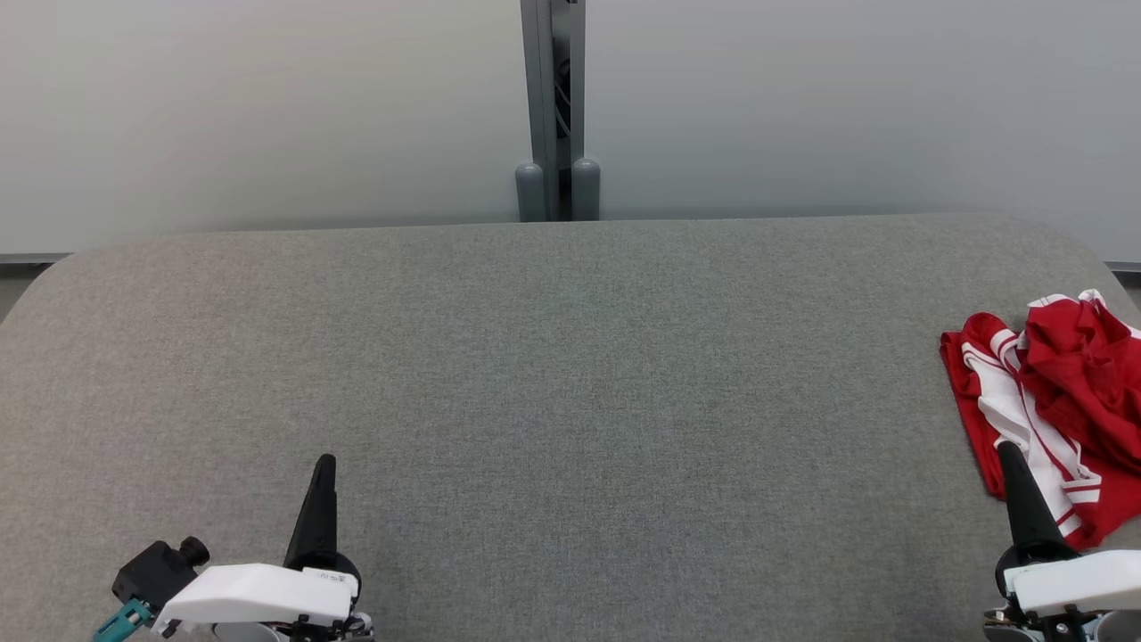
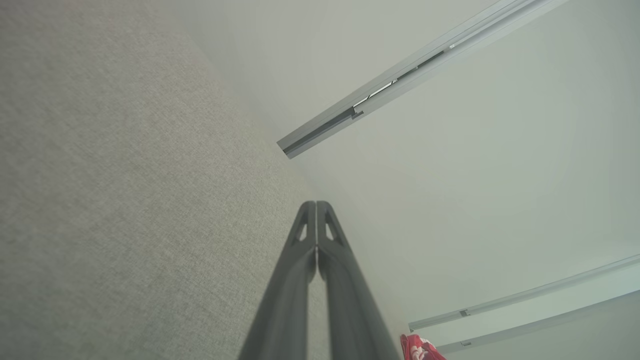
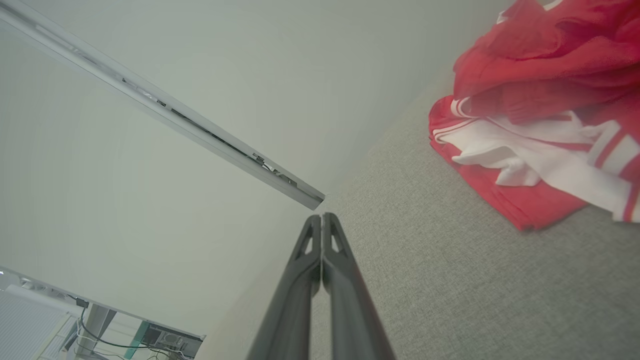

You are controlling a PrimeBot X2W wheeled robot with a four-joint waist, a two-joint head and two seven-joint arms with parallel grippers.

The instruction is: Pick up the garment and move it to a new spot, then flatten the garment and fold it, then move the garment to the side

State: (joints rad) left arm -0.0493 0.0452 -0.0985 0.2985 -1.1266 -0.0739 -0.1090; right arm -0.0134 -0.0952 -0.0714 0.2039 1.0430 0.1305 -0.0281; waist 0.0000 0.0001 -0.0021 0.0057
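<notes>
**Counter** (image 1: 570, 374): grey fabric top with rounded far corners at the upper left and upper right of the head view. The centre and left lie open from near edge to far edge. Pale wall panels (image 1: 267, 107) stand behind the far edge, joined by a grey post (image 1: 553, 107) at top centre.

**Garment** (image 1: 1061, 392): red with white stripes, crumpled in a heap at the right edge of the head view, close to the counter's right rim. The right wrist view shows its folds and white banding plainly at upper right. The left wrist view catches a small red scrap at the bottom edge. Lower left in the right wrist view sits what may be a desk frame with cables.

**Left hand** (image 1: 325, 464): lower left, fingers pressed together, empty, pointing up-frame, well apart from the garment.

**Right hand** (image 1: 1005, 448): lower right, fingers pressed together, empty. Its tip overlaps the garment's near hem in the head view, while its own wrist view places the cloth off to the right.
</notes>
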